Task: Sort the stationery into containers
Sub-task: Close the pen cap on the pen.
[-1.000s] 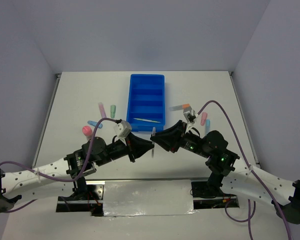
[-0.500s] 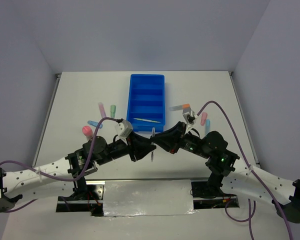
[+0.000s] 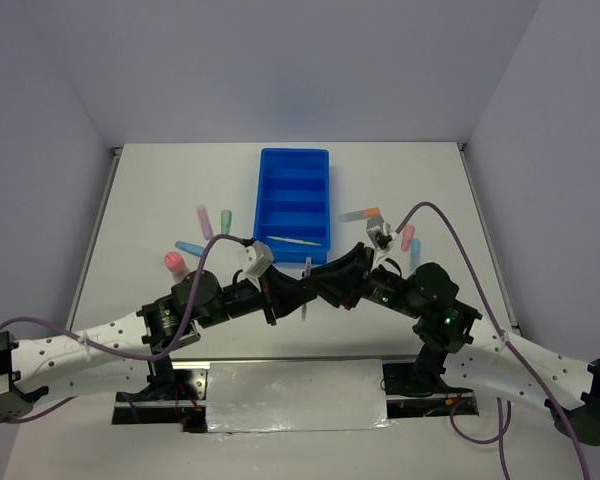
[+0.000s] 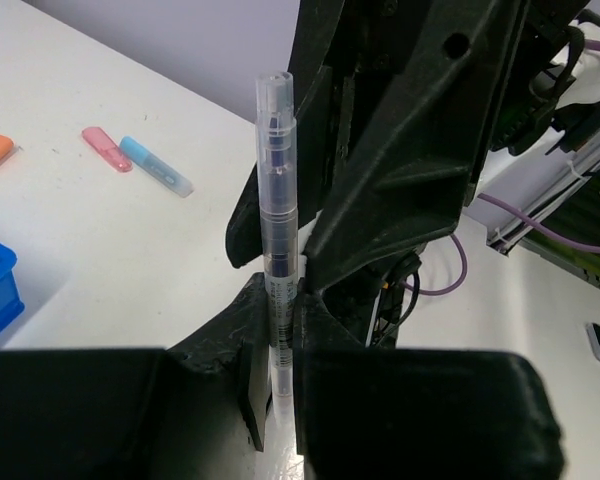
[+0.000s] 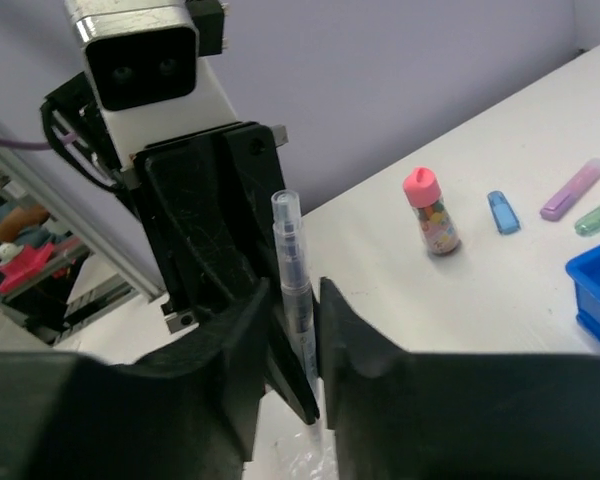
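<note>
Over the bench (image 3: 180, 190), the left fingers (image 4: 230, 340) pinch tight on an upright clear pen (image 4: 277, 200), while the right fingers (image 5: 230, 350) bracket it narrowly, contact unclear.

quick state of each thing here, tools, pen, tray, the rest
left tool: shut on the clear pen
right tool: jaws around the same pen, grip unclear
clear pen: upright between both tools
blue tray: nearest compartment holds one yellow stick
pink-capped bottle: standing upright
</note>
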Robot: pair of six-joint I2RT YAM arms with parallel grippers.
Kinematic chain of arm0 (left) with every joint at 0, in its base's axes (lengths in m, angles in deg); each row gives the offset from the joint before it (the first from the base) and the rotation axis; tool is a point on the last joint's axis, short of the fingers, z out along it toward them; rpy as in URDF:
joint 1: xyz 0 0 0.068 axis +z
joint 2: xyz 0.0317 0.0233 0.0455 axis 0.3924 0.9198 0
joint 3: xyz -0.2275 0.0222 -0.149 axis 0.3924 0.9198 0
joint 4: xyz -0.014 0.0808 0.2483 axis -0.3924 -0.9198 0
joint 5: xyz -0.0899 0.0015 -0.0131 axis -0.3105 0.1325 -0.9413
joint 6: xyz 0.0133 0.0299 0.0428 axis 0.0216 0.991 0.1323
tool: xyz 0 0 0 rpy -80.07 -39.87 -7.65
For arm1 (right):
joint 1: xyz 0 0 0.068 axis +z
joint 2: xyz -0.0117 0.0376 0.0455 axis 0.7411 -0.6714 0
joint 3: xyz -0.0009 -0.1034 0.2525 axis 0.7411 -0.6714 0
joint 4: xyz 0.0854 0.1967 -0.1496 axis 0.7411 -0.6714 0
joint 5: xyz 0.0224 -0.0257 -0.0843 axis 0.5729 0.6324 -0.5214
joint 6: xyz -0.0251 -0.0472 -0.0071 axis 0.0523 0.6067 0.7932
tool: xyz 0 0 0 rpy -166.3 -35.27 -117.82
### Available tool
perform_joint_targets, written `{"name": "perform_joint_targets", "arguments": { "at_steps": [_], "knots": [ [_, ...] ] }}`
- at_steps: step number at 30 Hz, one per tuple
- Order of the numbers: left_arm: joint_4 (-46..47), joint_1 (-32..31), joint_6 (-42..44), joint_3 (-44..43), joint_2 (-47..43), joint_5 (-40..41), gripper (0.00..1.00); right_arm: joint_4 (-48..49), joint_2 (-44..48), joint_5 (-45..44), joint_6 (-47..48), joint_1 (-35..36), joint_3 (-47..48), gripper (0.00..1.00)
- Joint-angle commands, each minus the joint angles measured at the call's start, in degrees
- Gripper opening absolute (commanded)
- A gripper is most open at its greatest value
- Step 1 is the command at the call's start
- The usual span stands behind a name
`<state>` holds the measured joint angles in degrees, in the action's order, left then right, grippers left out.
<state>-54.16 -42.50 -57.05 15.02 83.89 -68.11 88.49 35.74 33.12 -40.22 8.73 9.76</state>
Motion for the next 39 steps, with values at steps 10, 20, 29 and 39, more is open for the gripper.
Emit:
{"name": "perform_joint_targets", "arguments": {
  "at_steps": [10,20,29,39],
  "knots": [
    [0.0,0.0,4.1,-2.7,-2.4,-4.2,0.0,-0.4,2.8,3.7,4.0,1.0,4.5,0.58],
    [0.2,0.0,4.0,-3.2,-0.8,-7.2,0.0,-7.8,-2.2,-1.0,7.1,1.0,12.8,0.58],
    [-0.5,0.0,4.5,-3.9,-1.3,-6.9,0.0,-9.8,-3.0,-1.6,7.7,0.9,13.5,0.46],
    [-1.4,0.0,4.9,-5.2,-1.3,-5.4,0.0,-8.8,-3.4,-0.6,6.2,1.0,9.7,0.0]
  ]
}}
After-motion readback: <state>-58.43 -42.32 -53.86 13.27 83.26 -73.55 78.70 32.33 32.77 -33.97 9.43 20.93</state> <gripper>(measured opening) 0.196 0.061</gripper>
